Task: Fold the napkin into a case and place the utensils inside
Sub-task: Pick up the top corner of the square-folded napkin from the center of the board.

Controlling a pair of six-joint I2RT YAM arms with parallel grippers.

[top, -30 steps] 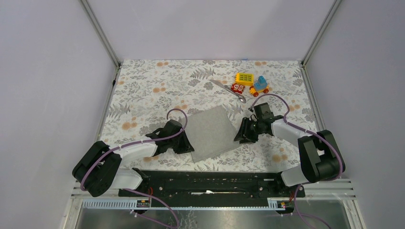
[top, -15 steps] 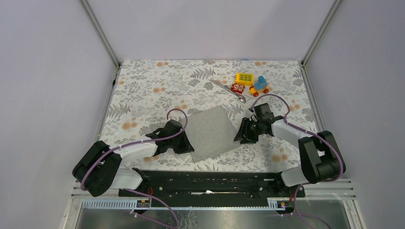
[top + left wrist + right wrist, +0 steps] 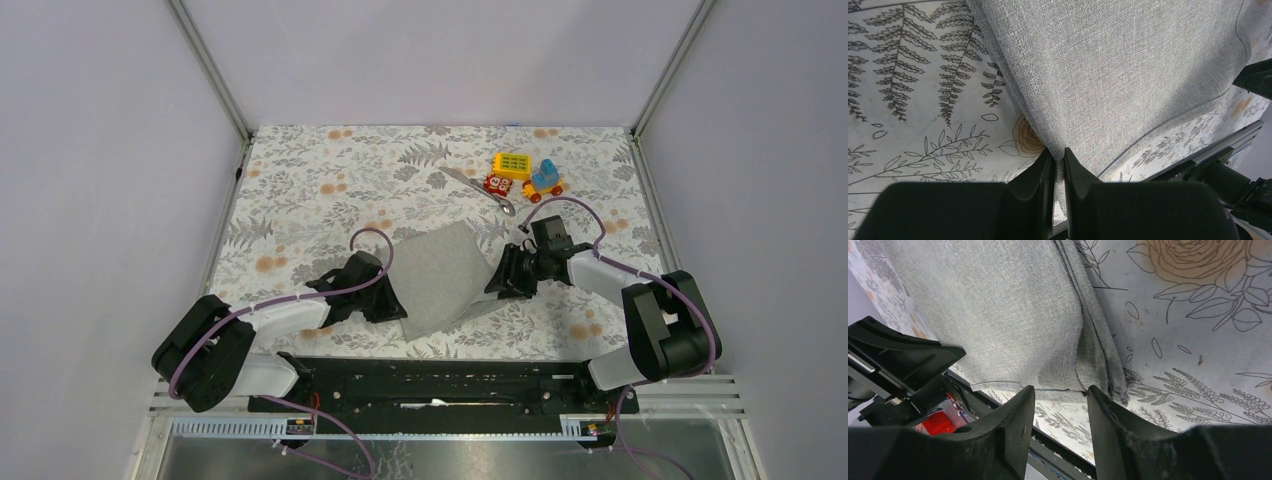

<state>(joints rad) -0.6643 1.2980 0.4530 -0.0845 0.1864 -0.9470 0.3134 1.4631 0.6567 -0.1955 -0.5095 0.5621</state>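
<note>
Napkin (image 3: 445,278) first: the grey cloth lies on the near middle of the bench, on the floral tablecloth (image 3: 320,190), set askew to the bench's edges, between my two arms.

My left jaws are closed on the napkin's near left edge. From my left wrist, the two fingers (image 3: 1045,175) stand almost together with the hem pinched between them, and the cloth (image 3: 1123,75) spreads away to the far right.

My right jaws stand apart at the napkin's right corner. From my right wrist, the printed tablecloth shows in the gap between the fingers (image 3: 1020,415), and the napkin (image 3: 1008,315) starts just past their tips. Its right edge is rumpled into a narrow doubled fold. I cannot tell whether either finger touches the cloth; nothing is gripped.

Far and to the right, well apart from the napkin, a slim silver spoon (image 3: 480,190) lies slantwise, its bowl toward my right arm. Toy blocks (image 3: 527,173) sit just beside it. Whether a second utensil lies with it is too small to tell.
</note>
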